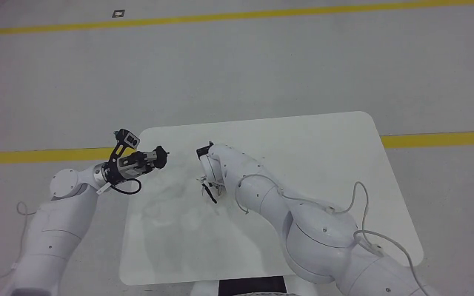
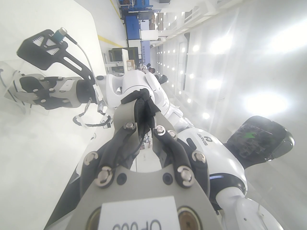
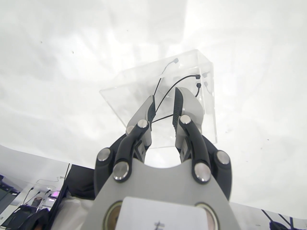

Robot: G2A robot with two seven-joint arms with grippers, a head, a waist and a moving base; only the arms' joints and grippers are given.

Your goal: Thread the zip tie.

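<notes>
A: Where's the zip tie (image 3: 197, 76) relative to the right claw (image 3: 165, 94)?

B: Straight ahead of it, inside the clear box (image 3: 112, 99) on the counter (image 1: 333, 148), left half, about midway between far and near edges. The claw is down in the box with its fingers partly open. 1 black strap runs through the gap. Not pinched, holding nothing.

A: Axis?

B: Long axis runs roughly along the claw's reach. Tail is by the fingers, the strap curves away, and the head sits near the box's far wall. So the head points away from the claw. At least 2 more ties lie beside it with heads close together. Wrong-tie pickup looks possible to me.

A: Left claw (image 1: 163, 156)?

B: Well apart, raised by the counter's left edge, aimed level across the counter. Fingers look shut. A thin black strand trails back between them; can't tell what it is.

A: So right is nearer.

B: Yes, by a lot. Fingers sit either side of the strap, so a squeeze would land crosswise to its axis.
</notes>
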